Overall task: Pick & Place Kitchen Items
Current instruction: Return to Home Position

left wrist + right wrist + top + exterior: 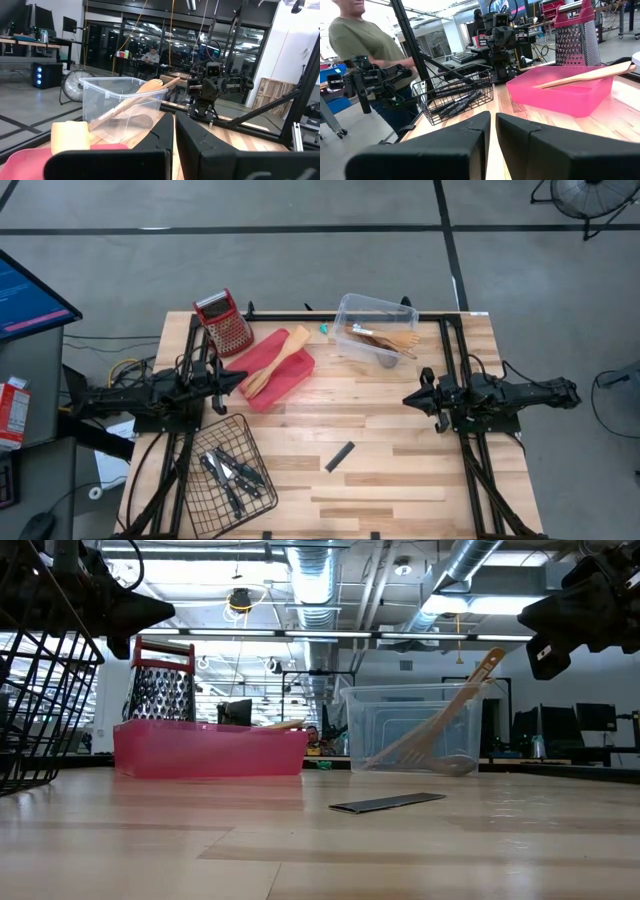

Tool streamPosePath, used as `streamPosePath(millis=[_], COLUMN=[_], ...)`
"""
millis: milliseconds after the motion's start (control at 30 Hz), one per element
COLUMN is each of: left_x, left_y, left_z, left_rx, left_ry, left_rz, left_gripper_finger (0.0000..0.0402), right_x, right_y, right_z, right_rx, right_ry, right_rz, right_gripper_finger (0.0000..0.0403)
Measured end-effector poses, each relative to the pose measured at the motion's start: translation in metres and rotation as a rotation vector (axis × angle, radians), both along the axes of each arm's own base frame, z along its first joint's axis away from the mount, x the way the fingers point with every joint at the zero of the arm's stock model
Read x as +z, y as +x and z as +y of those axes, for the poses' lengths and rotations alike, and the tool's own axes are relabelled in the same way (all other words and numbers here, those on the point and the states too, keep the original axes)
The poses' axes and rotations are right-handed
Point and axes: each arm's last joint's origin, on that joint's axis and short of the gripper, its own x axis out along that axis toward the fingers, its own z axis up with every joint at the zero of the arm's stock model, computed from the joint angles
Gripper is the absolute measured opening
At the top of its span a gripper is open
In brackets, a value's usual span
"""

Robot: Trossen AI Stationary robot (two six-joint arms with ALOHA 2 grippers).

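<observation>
Butcher-block planks make up your worktop (400, 480), seen from above on a grey floor. Your left claw (238, 379) hangs over the worktop's left-middle part in the high view, tip pointing toward frame centre. In its wrist view the fingers (162, 132) stand nearly together with only a thin slit between, and they hold nothing. Your right claw (408, 396) mirrors it at right of centre, pointing left, fingers (475, 130) likewise drawn almost together and empty. The two claws face each other, well apart.

Just right of the left claw's tip lies the red bin (290, 380), tilted on a diagonal, with one wooden spatula (275, 362) lying in it, broad end toward the upper right. Above the left claw, at the worktop's upper-left edge, stands the grater (226, 322), near the red bin's corner. Below the left claw, at lower left, the wire basket (205, 505) holds the black-handled knives (232, 470). Above the right claw and to its left, at upper centre, the clear bin (375, 305) holds the wooden spoons (385, 340), one handle rising past its rim in the low view. A dark flat strip (340, 457) lies alone on bare planks at lower centre, between the claws and below them.
</observation>
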Motion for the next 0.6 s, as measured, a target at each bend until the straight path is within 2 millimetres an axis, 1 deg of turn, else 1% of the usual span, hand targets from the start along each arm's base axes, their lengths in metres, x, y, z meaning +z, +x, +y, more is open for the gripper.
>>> streamPosePath(millis=[600], left_x=[0.0012], left_y=[-0.0002], left_z=[0.0], left_rx=[0.0], left_ry=[0.0], left_rz=[-0.012], left_gripper_finger=[0.0001], right_x=[-0.0001], right_y=[0.0], right_z=[0.0001], right_rx=[0.001], right_ry=[0.0], right_rz=[0.0], right_gripper_finger=[0.0044])
